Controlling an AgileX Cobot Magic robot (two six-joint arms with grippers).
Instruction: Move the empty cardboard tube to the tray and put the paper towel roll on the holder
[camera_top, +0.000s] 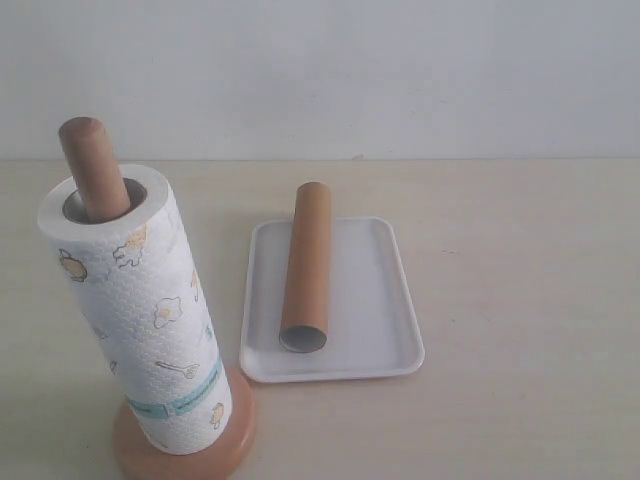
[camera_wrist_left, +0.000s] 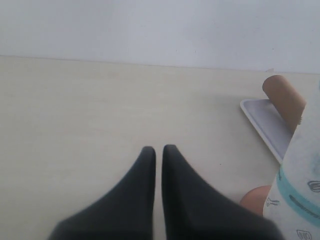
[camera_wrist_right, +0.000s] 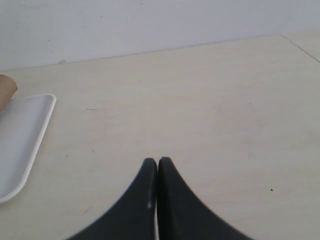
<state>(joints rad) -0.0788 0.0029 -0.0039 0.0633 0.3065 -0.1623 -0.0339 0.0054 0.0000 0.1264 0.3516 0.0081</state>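
In the exterior view we see the whole layout on the table, but neither arm. The paper towel roll stands upright, threaded on the holder. The holder's round-topped pole sticks out of the roll's core, and its disc base shows beneath. The roll and holder sit at about eight o'clock from the tray. We cannot tell whether the base touches the tray's near corner.

The empty cardboard tube lies in the tray along its nine o'clock side, running from twelve to six o'clock. Its open grey end faces six o'clock, and its far end reaches over the twelve o'clock rim.

Only the wrist views show the grippers. In the left wrist view, the left gripper has its fingers drawn together with nothing between them, over bare table. That view also catches the roll's teal band, a sliver of the base, a tray corner and one tube end. In the right wrist view, the right gripper has its fingers pressed together and empty. Beyond it we see only the tray's rim and a sliver of the tube.
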